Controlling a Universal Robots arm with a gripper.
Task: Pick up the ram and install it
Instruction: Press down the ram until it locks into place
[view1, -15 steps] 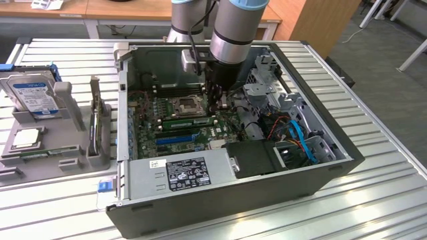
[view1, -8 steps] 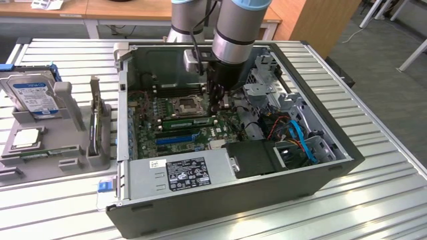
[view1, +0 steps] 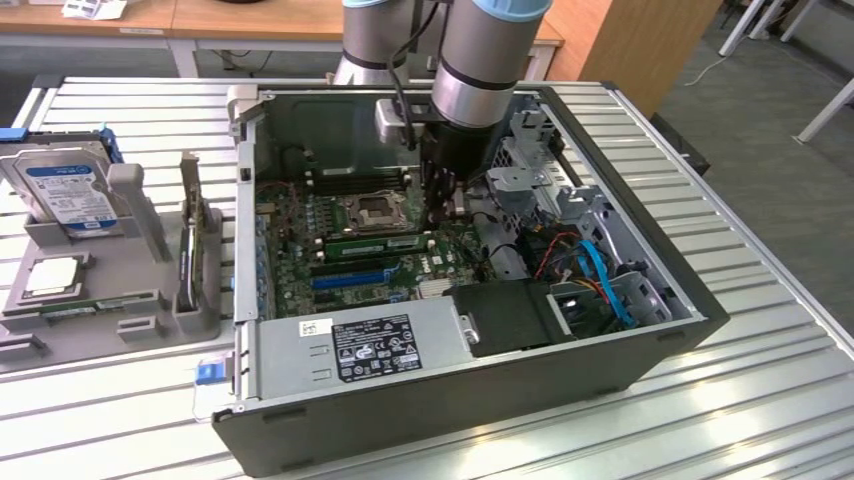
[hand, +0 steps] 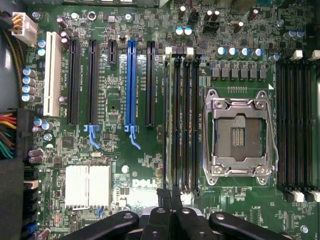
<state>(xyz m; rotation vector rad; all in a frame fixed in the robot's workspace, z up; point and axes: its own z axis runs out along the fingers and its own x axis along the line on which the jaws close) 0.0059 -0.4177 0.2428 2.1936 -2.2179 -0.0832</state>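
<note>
The ram (view1: 378, 243) is a long green stick standing in a memory slot of the motherboard (view1: 347, 285), just beside the empty processor socket (view1: 371, 210). In the wrist view the ram (hand: 170, 125) is seen edge-on, in the row of black slots next to the socket (hand: 239, 132). My gripper (view1: 451, 212) reaches down into the open computer case and hangs over one end of that slot. Its black fingers (hand: 161, 200) are pressed together with nothing between them. Whether they touch the ram I cannot tell.
The case walls (view1: 641, 200), the power supply (view1: 367, 345) and the drive cage with blue cables (view1: 601, 285) hem in the arm. On the exterior view's left a grey tray (view1: 134, 325) holds a hard drive (view1: 67, 190), a silver processor chip (view1: 54, 275) and an upright card (view1: 198, 250).
</note>
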